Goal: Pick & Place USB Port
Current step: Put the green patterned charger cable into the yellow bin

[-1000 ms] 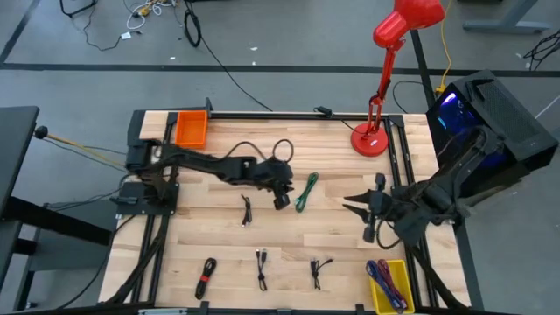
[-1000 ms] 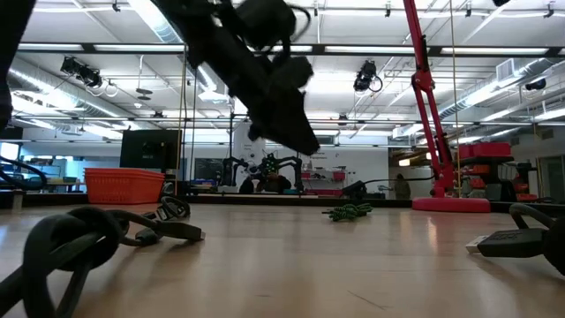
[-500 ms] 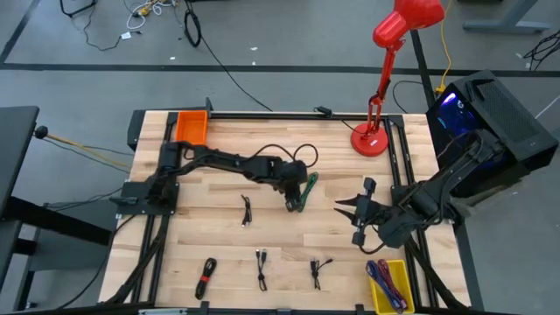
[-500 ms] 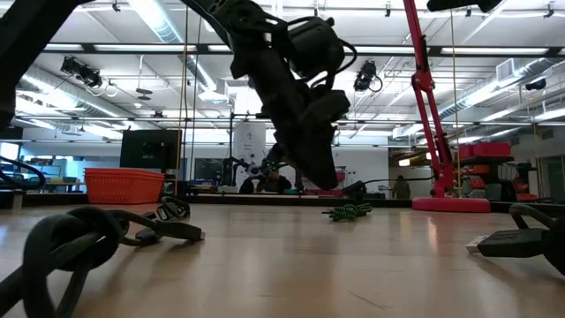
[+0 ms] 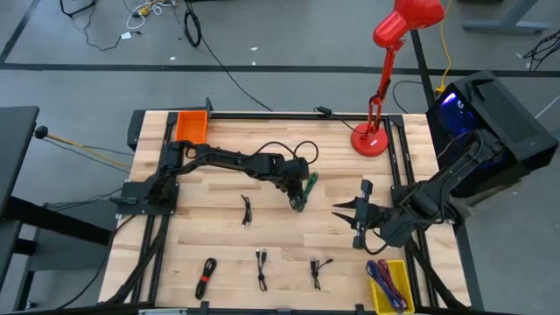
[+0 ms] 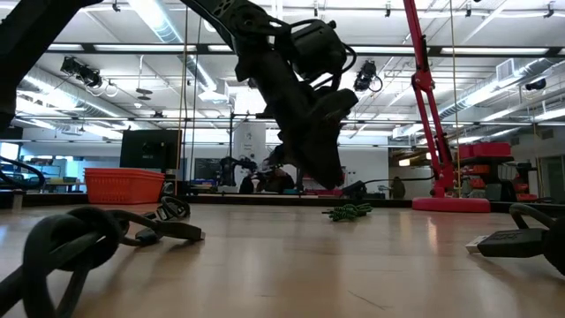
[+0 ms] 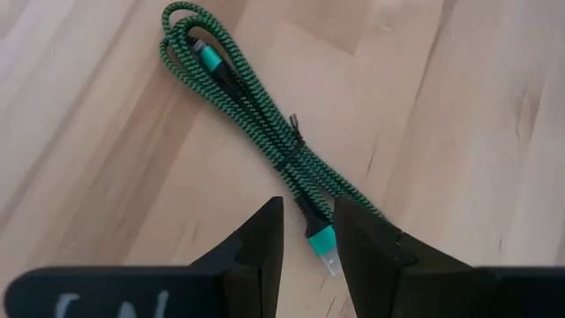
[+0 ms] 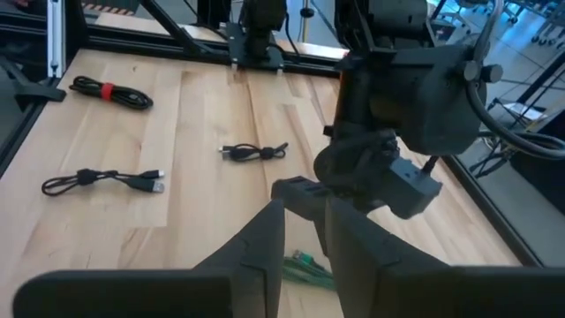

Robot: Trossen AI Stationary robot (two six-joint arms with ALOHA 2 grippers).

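One green cable [image 7: 265, 124] lies just under the left end effector [image 7: 307, 231], fingers slightly spread.

A robotics lab or industrial workshop: a wooden worktable [image 5: 341, 254] framed in black metal rails stands on a grey concrete floor, with loose cables trailing across the floor [image 5: 149, 13] behind it. A red desk lamp [image 5: 389, 52] is set at one corner and a lit computer tower [image 5: 490, 118] at the side. Beyond the table, the hall shows strip lights [image 6: 163, 19], exposed ceiling beams and a dark monitor [image 6: 150, 148]
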